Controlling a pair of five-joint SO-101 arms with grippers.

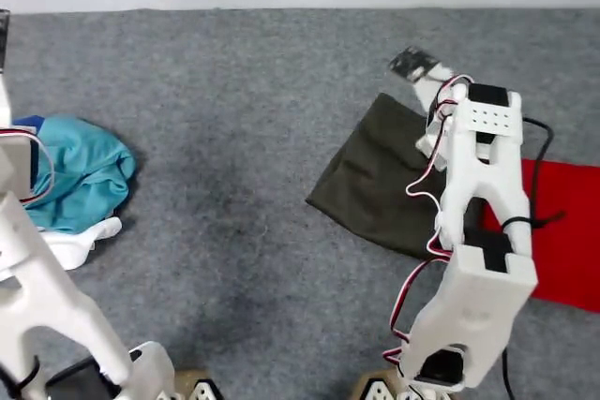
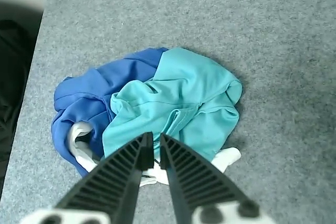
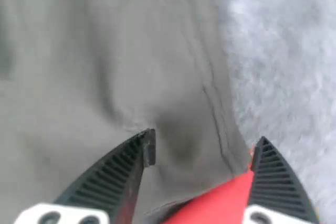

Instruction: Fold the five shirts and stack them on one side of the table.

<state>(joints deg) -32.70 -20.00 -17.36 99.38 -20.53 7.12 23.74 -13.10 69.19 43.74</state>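
Note:
A crumpled pile lies at the table's left: a teal shirt [image 1: 84, 170] [image 2: 178, 103] on top of a blue shirt [image 1: 30, 125] [image 2: 86, 95], with a white shirt [image 1: 80, 241] [image 2: 228, 157] poking out beneath. My left gripper [image 2: 153, 142] hangs shut over the teal shirt, nothing between its fingers. On the right, a folded dark olive shirt [image 1: 375, 180] [image 3: 105, 61] lies partly over a flat red shirt [image 1: 562, 231] [image 3: 220, 203]. My right gripper [image 3: 206, 145] is open just above the olive shirt's edge, where red cloth shows beneath.
Grey carpet [image 1: 244, 100] covers the table, bare in the middle and along the back. The right arm [image 1: 478, 231] stretches over the olive and red shirts. The left arm [image 1: 37, 297] rises from the front left corner.

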